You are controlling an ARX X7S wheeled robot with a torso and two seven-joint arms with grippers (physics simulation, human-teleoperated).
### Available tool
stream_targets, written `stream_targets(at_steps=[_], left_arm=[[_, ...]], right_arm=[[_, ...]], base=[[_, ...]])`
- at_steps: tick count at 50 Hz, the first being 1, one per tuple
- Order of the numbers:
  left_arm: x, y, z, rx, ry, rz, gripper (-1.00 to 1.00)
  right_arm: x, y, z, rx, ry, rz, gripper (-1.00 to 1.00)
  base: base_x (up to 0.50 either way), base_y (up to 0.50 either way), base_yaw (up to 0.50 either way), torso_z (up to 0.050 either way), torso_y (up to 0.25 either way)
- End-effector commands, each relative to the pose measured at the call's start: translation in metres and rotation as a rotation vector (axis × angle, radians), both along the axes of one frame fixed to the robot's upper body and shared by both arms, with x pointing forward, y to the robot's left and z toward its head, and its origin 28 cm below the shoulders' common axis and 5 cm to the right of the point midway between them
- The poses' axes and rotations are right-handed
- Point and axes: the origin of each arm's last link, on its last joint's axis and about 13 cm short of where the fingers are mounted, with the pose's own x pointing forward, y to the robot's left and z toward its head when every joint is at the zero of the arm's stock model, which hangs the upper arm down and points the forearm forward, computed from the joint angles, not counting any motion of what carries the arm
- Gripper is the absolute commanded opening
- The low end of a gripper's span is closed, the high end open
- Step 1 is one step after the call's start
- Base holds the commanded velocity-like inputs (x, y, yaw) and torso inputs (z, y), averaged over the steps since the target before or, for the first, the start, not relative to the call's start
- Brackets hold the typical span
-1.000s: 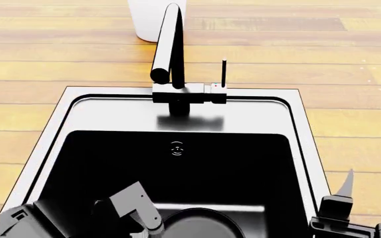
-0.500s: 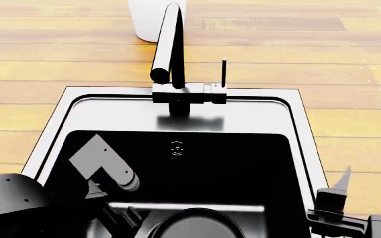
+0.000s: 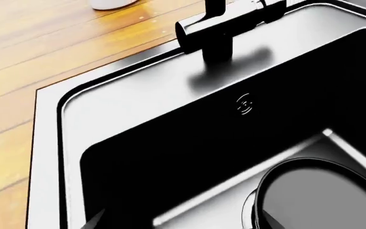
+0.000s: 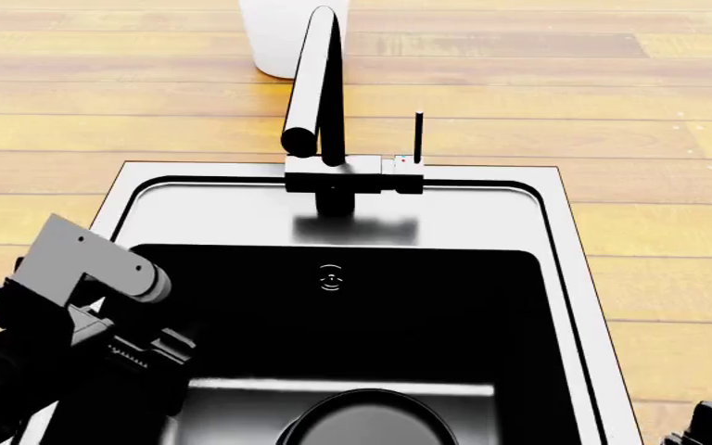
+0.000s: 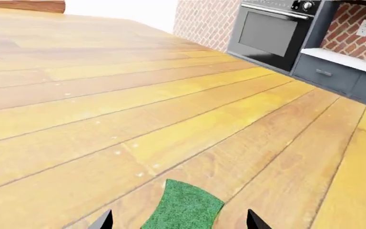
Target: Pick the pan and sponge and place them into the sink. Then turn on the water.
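Progress: one round matte-black frying pan (image 4: 362,419) lies on the floor of the rectangular brushed-steel sink (image 4: 183,209), at the near side of the basin; pan placement judged done. One small green-topped scouring sponge (image 5: 184,207) lies on the wooden plank counter (image 5: 106,95), outside the sink; sponge placement not done. No water is visible below the black curved faucet (image 4: 316,93); its thin black lever (image 4: 419,137) stands upright. Water step judged pending.

Left end effector: the left arm (image 4: 84,306) sits over the sink's left rim in the head view, but its fingertips show only partly in the head and left wrist views; cannot tell whether spread or closed. Nothing seen in it.

Right end effector (image 5: 179,220): two dark fingertips (image 5: 103,220) stand wide apart on either side of the sponge, not touching it; contact unclear at the picture's edge.

Counts: pan 1, sponge 1, sink 1, faucet 1, white cylindrical container (image 4: 292,32) 1, beyond the faucet.

Remaining: grasp sponge, place in sink, turn on the water.
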Motion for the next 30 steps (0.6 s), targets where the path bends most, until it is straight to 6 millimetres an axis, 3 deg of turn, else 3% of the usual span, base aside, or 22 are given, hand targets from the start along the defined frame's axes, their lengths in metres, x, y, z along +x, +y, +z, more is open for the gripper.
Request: stream_targets(at_steps=[1, 7, 8, 17, 30], left_arm=[[-0.011, 0.006, 0.003, -0.009, -0.021, 0.053, 1.0], [-0.012, 0.009, 0.005, -0.009, -0.023, 0.054, 1.0], [-0.011, 0.007, 0.005, -0.01, -0.023, 0.055, 1.0], [-0.009, 0.006, 0.005, 0.002, -0.017, 0.053, 1.0], [-0.01, 0.006, 0.004, -0.011, -0.018, 0.06, 1.0]], right_arm=[[-0.016, 0.003, -0.012, 0.121, 0.061, -0.235, 1.0], [-0.011, 0.005, -0.001, 0.133, 0.049, -0.17, 1.0], [-0.009, 0.004, 0.002, 0.199, 0.026, -0.146, 1.0], [0.012, 0.019, 0.042, 0.298, -0.074, -0.092, 1.0], [0.034, 0.013, 0.063, 0.37, -0.077, -0.245, 1.0]], base=[[0.0, 0.0, 0.0, 0.0, 0.0], [0.0, 0.0, 0.0, 0.0, 0.0], [0.0, 0.0, 0.0, 0.0, 0.0], [0.0, 0.0, 0.0, 0.0, 0.0], [0.0, 0.0, 0.0, 0.0, 0.0]])
